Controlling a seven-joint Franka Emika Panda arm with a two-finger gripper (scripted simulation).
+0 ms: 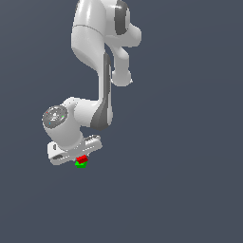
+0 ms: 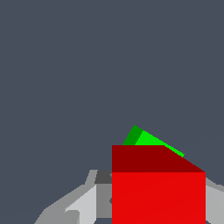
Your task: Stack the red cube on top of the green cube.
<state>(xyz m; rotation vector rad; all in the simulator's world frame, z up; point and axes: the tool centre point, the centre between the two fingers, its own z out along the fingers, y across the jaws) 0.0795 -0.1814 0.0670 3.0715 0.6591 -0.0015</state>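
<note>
In the exterior view the red cube (image 1: pixel 82 158) sits right above the green cube (image 1: pixel 80 164), their faces close together or touching. The white gripper (image 1: pixel 81 159) reaches down over the pair, with the red cube between its fingers. In the wrist view the red cube (image 2: pixel 158 192) fills the space between the two grey fingers (image 2: pixel 101 197), which lie against its sides. A turned corner of the green cube (image 2: pixel 148 139) peeks out from behind it. Most of the green cube is hidden by the red one.
The arm's white links (image 1: pixel 95 42) rise above the gripper toward the top of the exterior view. Around the cubes lies a plain dark grey-blue floor (image 1: pixel 180 180) with no other objects.
</note>
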